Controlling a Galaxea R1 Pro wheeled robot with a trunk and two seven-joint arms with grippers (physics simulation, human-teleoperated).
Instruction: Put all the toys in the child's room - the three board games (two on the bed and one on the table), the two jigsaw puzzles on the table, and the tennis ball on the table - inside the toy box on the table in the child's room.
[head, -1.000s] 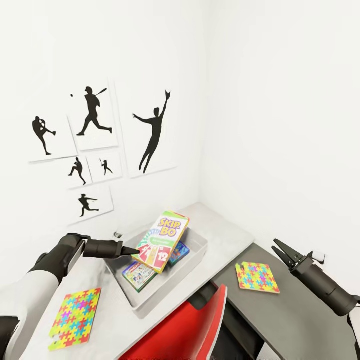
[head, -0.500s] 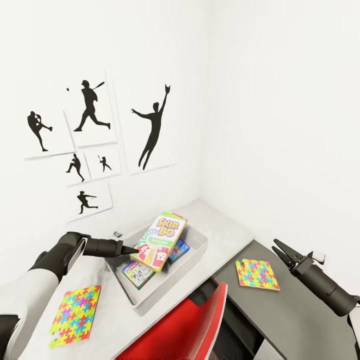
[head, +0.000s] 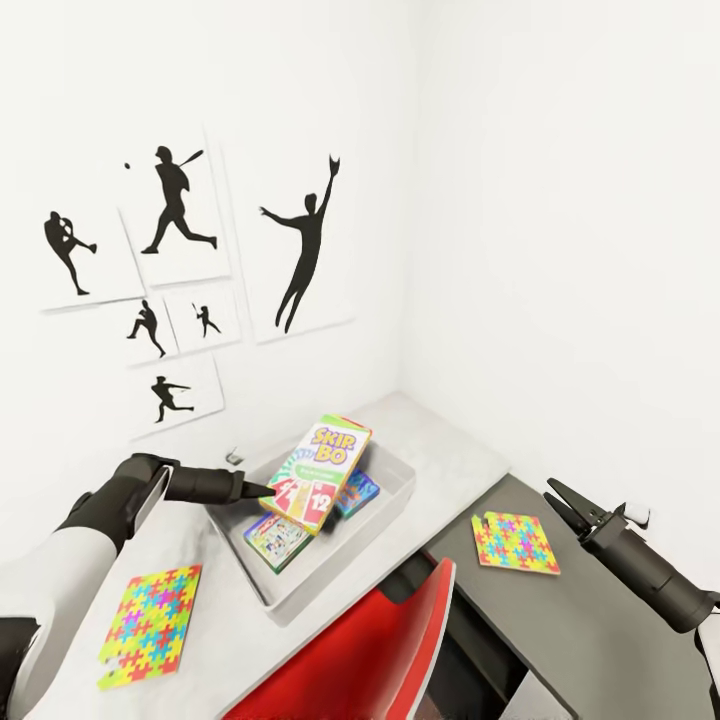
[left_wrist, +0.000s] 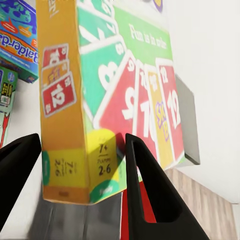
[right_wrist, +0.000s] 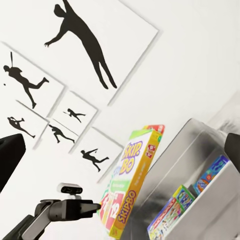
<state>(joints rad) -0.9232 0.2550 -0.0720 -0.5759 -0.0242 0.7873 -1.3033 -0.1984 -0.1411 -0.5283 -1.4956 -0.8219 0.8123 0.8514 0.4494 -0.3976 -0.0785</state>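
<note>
1. Since the earlier frames, the Skip-Bo board game (head: 317, 474) has stayed at about the same height over the toy box (head: 392, 505), and the wall pictures (head: 190, 270) sit higher in the head view, which is a shift of the camera.
2. Left gripper (head: 262, 490): jaws pinching the Skip-Bo board game at its lower end. In the left wrist view, the two dark fingers (left_wrist: 150, 190) flank the box's orange side and card-printed cover (left_wrist: 115, 95).
3. The held game is tilted, its lower end above the bin's interior and its title end raised toward the wall.
4. Inside the toy box lie two more board games: the small blue one (head: 358, 492) on the far side, partly under the held game, and the green-orange-red one (head: 277, 538) nearer the front wall.
5. The toy box stands on the table (head: 445, 450), near the corner of the room.
6. One jigsaw puzzle (head: 150, 624) lies flat on the table, well apart from the bin on the robot's left.
7. The other jigsaw puzzle (head: 515, 543) lies flat on the lower dark-grey side desk (head: 590, 640).
8. Right gripper (head: 562, 505): jaws spread, holding nothing, raised over the side desk near that puzzle.
9. A red chair (head: 370, 655) stands in front of the table.
</note>
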